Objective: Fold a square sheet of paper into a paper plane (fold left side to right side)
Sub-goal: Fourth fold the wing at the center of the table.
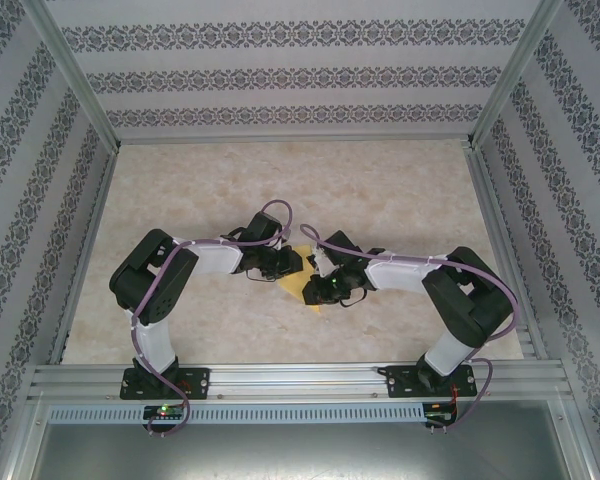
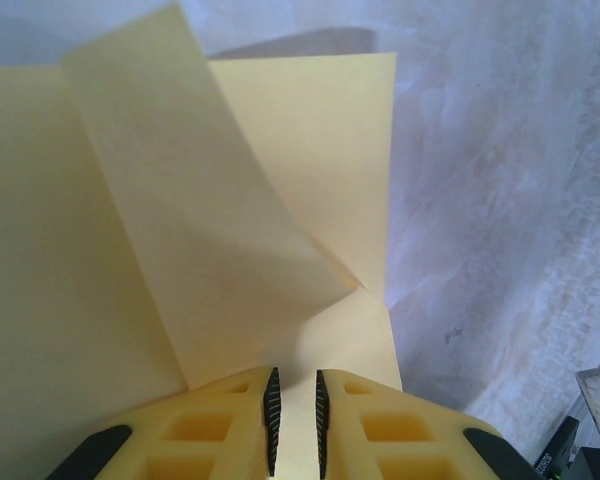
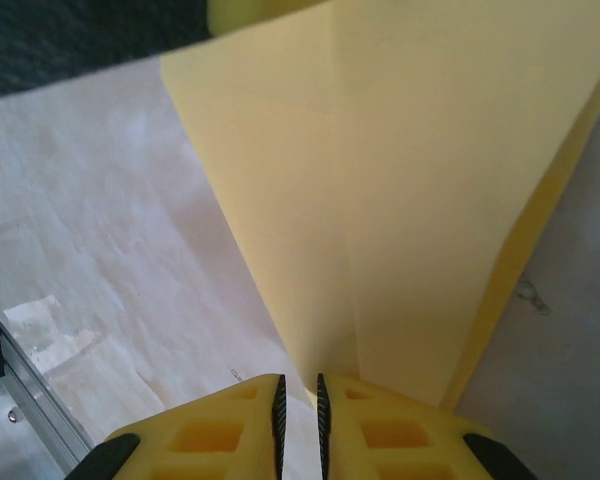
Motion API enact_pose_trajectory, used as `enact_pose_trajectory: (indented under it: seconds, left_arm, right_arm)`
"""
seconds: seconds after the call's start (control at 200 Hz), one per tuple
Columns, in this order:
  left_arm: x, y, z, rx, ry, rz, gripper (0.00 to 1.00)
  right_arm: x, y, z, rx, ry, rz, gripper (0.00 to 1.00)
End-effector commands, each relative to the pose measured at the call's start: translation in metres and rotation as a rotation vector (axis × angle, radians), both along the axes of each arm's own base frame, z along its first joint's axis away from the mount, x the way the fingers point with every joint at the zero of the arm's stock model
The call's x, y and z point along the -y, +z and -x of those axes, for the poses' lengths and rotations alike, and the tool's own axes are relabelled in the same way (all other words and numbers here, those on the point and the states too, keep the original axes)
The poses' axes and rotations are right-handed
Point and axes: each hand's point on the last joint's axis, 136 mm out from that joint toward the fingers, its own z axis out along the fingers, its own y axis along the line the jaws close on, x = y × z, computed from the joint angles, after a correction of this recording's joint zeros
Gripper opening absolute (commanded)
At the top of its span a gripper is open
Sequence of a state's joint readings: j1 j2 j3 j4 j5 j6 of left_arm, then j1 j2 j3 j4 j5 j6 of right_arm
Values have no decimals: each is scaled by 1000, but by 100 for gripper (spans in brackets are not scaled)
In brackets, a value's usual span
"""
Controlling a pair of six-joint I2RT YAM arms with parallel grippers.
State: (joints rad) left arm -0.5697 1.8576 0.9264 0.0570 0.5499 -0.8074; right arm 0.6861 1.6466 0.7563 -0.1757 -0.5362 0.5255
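Where the two arms meet over the middle of the tabletop point(image 1: 380, 190), the square sheet of paper point(image 1: 302, 288) lies between them. In the top view it is a small patch of plain yellow, largely covered by the two wrists.

The sheet is not flat. In the left wrist view one layer rests on the pale tabletop with a straight right edge. Over that layer a flap point(image 2: 210, 220) stands tilted, slanting down to a corner at the right and casting a shadow on the paper beneath. In the right wrist view the paper rises as a broad wedge, narrow near the camera and widening away. A straight crease point(image 3: 345, 200) runs up its middle, and a darker second layer shows along its right edge.

The flap's lower edge runs down to the tips of the left hand point(image 2: 298, 375). Its fingers point(image 2: 230, 410) are drawn close, leaving a thin slit in which yellow paper shows. I cannot tell whether they are grasping the sheet or resting over it.

The narrow end of the wedge meets the tips of the right hand point(image 3: 300, 382). That hand is drawn just as close, with pale tabletop showing through the slit. Whether it is pinching the paper I cannot tell.
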Motion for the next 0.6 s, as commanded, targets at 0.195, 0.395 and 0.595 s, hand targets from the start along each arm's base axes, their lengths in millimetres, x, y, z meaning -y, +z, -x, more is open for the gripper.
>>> enact_pose_trajectory:
  seconds: [0.195, 0.395, 0.595]
  left_arm:
    - [-20, -37, 23, -83, -7, -136, 22]
    - [-20, -37, 23, -84, -5, -139, 22]
    - [-20, -37, 22, -83, -8, -147, 22]
  right_arm:
    - [15, -20, 23, -53, 33, 80, 18]
    - [22, -23, 29, -64, 32, 102, 18]
    - [26, -19, 32, -58, 32, 107, 18]
